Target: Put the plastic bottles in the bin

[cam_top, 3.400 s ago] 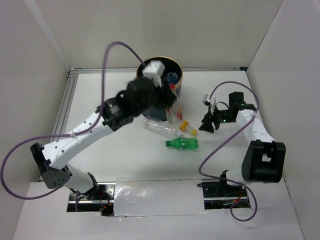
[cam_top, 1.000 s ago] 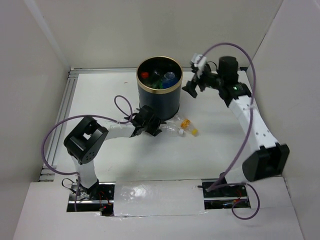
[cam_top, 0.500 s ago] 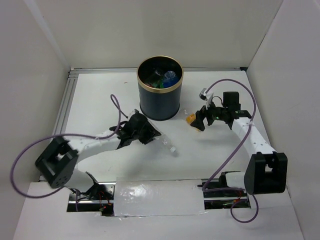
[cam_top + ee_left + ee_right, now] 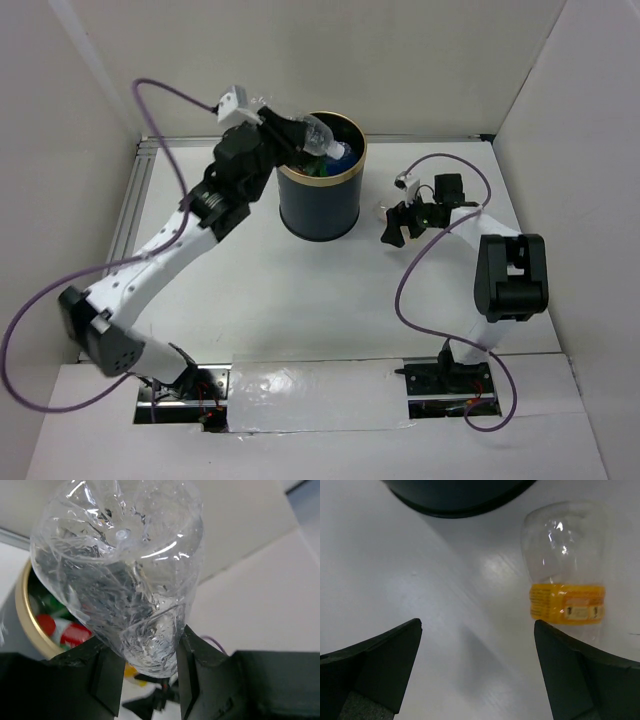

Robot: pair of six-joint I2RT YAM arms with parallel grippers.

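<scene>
Gripping a clear bottle point(image 4: 120, 570), the left hand point(image 4: 147, 677) is hovering over the gold rim of the bin point(image 4: 320, 205); the right hand point(image 4: 476, 667) is hanging wide open over bare counter point(image 4: 300, 300), a yellow-labelled bottle point(image 4: 567, 580) lying near the bin's base.

White table point(image 4: 300, 290), viewed from above. Standing on it toward the far edge: the bin point(image 4: 318, 205), upright, dark-walled with a thin gold rim. Lying on its side on the bare surface just right of the bin's foot, close to it but not touching: one clear bottle with a yellow label point(image 4: 567, 580). An aluminium rail point(image 4: 130, 215) borders the table's left and far edges
</scene>
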